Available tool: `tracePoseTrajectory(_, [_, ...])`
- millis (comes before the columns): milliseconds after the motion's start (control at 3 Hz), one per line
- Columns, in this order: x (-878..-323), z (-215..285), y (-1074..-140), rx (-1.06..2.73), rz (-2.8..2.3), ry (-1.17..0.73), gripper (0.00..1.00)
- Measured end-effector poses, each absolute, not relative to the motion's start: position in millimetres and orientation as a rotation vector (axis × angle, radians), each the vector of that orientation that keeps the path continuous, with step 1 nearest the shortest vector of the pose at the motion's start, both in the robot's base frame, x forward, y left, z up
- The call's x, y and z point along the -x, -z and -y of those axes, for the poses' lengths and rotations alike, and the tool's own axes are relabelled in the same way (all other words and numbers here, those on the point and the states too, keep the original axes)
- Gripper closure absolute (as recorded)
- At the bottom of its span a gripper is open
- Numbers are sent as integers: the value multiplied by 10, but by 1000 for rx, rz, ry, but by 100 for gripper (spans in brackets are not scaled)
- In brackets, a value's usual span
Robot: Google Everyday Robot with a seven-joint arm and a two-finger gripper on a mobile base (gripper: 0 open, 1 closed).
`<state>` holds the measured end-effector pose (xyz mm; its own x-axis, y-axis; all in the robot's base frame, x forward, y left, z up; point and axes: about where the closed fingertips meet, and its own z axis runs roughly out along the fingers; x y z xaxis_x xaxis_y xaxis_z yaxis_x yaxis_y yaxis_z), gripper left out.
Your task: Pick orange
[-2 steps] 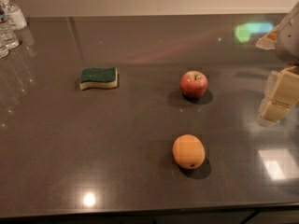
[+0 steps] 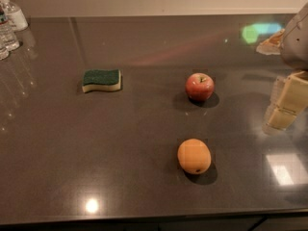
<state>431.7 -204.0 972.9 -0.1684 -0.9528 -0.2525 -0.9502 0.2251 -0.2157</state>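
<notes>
The orange (image 2: 194,156) is a round, plain orange fruit with a small dark dimple. It lies on the dark countertop (image 2: 120,138) toward the front, right of centre. My gripper (image 2: 288,101) is at the right edge of the view, its tan fingers hanging above the counter, to the right of and a little behind the orange, well apart from it. It holds nothing that I can see.
A red apple (image 2: 199,86) with a stem sits behind the orange. A green and yellow sponge (image 2: 101,80) lies at the left middle. Clear plastic bottles (image 2: 8,23) stand at the far left corner. The counter's front edge runs along the bottom.
</notes>
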Motion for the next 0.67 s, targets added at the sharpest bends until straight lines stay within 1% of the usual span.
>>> tracePoseTrajectory(667, [-4077,1534,-9392,1947,-1953,-242,0])
